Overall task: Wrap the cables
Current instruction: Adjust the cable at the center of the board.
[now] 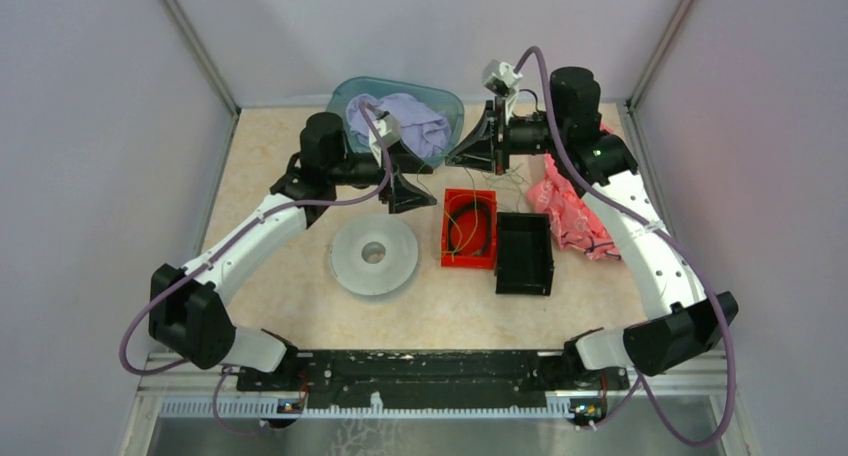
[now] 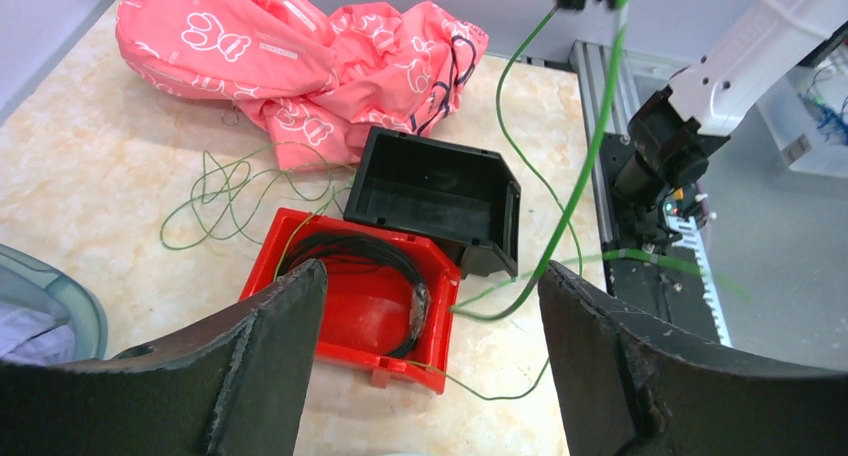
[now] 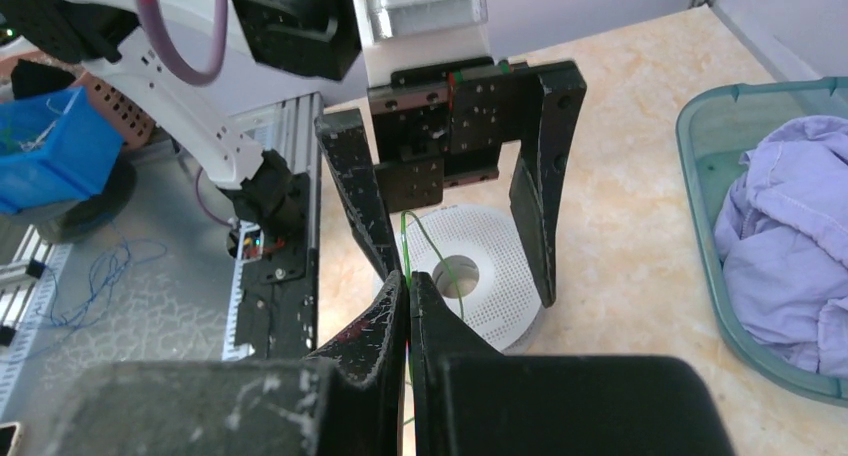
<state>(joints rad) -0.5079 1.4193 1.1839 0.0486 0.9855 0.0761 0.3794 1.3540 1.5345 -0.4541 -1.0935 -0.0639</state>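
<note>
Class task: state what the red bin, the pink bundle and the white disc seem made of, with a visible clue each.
Red bin: likely moulded plastic, glossy, rigid walls.
Pink bundle: fabric, matt, printed, soft creases.
White disc: probably plastic, matt, finely perforated surface.

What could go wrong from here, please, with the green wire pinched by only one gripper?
The right gripper pinches the thin green wire at its tips only. The left gripper is open, so the wire may slip free. Slack loops lie around the red bin and beside the pink cloth; pulling might snag or drag them.
</note>
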